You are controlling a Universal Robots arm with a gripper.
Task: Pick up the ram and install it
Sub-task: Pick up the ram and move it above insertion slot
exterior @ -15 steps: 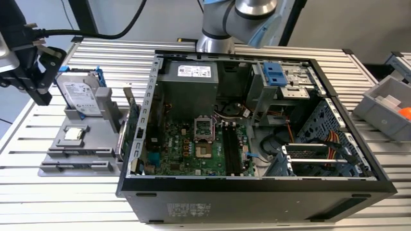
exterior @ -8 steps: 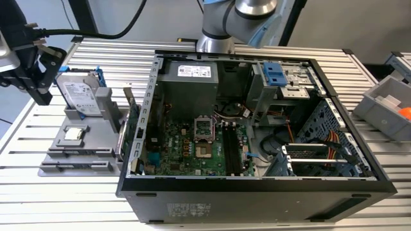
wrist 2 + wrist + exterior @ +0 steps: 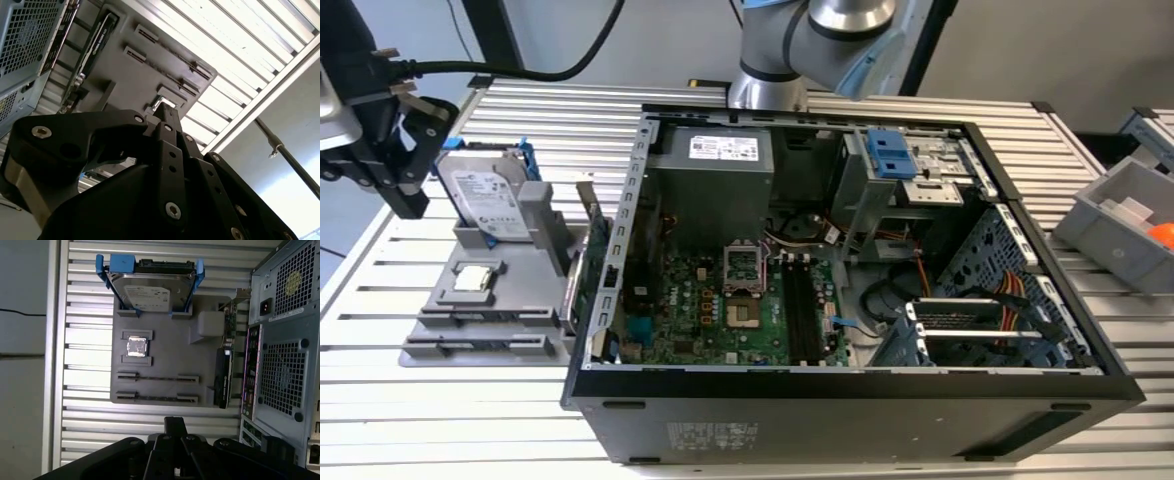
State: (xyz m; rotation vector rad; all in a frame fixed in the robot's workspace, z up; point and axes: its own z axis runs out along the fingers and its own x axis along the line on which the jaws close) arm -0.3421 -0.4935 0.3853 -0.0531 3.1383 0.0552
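Though it showed only as a thin dark strip, the ram (image 3: 157,377) stood edge-up in a long slot of the gray tray (image 3: 165,347) on the counter (image 3: 85,315), near a square chip (image 3: 136,346). The fingers (image 3: 175,426) hung near the tray, together and empty, apart from the ram.

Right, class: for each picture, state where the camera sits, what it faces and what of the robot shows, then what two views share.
Exterior view: off the arm, high, looking down into the open computer case; the arm and gripper show.
First wrist view: on the arm, looking down on the grey holder and hard drive; the gripper's end shows.
Second wrist view: on the arm, looking along the gripper toward the holder.
Shared: both wrist views show gripper and holder.
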